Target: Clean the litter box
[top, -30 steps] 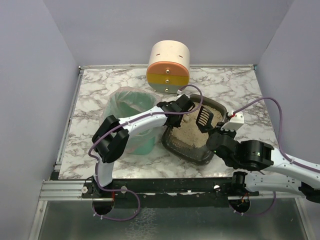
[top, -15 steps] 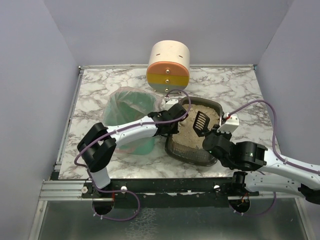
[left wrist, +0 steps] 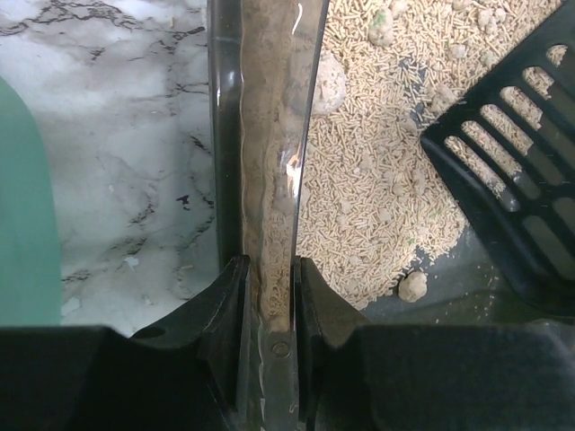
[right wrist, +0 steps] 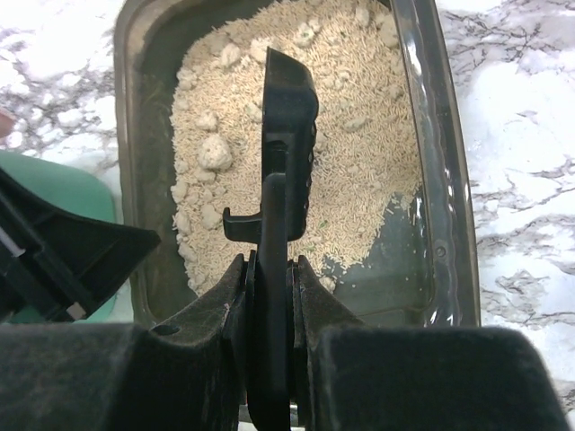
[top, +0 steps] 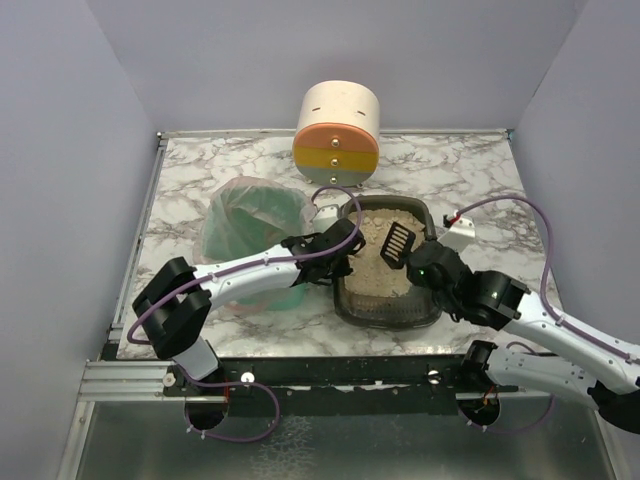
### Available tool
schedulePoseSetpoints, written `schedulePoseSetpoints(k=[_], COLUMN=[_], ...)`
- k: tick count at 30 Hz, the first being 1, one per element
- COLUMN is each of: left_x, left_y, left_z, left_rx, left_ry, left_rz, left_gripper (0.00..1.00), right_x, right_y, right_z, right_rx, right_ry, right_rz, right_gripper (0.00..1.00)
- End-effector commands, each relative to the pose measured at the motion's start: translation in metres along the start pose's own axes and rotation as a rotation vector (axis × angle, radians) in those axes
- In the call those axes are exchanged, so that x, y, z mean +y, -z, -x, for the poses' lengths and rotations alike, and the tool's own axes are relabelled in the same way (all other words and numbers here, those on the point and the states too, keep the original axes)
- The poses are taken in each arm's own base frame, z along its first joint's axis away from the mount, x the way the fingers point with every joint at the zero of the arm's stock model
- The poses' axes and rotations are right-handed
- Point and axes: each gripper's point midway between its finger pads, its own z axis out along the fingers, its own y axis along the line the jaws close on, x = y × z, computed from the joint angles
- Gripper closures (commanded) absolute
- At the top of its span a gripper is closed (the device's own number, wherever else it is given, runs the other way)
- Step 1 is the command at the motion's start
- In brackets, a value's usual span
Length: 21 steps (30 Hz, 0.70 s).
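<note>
Litter box [top: 388, 308], dark grey, holds clumpy beige litter [top: 375, 272].

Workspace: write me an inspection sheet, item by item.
Surface: marble-patterned table.
Job's things: litter box holds beige litter with clumps; black slotted scoop over the litter.
Clutter: green bin with clear liner, left of the box; cream, orange and yellow cylinder behind.
Grippers: left gripper, jaws clamped on the box's left rim; right gripper, jaws shut on the scoop handle.
Cables: purple cables arch over both wrists.
Surroundings: plain lilac walls; metal rail at the near edge.
</note>
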Motion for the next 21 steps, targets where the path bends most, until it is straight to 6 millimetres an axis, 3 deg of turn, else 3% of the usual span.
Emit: schedulePoseSetpoints(k=[1, 4, 10, 16, 21], left_x=[-0.036, -0.047, -0.045, -0.052, -0.06], left_y=[-0.018, -0.021, -0.024, -0.028, -0.025], left_z=[0.006, 0.0, -0.008, -0.015, -0.013], left_rx=[-0.036, -0.018, -0.003, 0.028, 0.04], left_ry=[0.11, 0.085, 0.055, 0.021, -0.028], left_rz=[-0.1, -0.115, -0.113, -0.148, -0.169], left_gripper=[1.0, 1.0, 0.99, 0.68, 0.51], right_x=[0.02, 0.022, 0.012, -0.001, 0.0], right_y=[0.0, 0.007, 0.02, 0.03, 0.034], right_z=[0.0, 0.003, 0.003, 0.01, 0.009], right_rx=[0.083, 0.101, 0.128, 0.141, 0.176], right_ry=[0.01, 0.003, 0.0, 0.024, 0.043], right_rz=[0.077, 0.092, 0.089, 0.038, 0.034], right_gripper=[0.99, 0.99, 0.99, 0.99, 0.99])
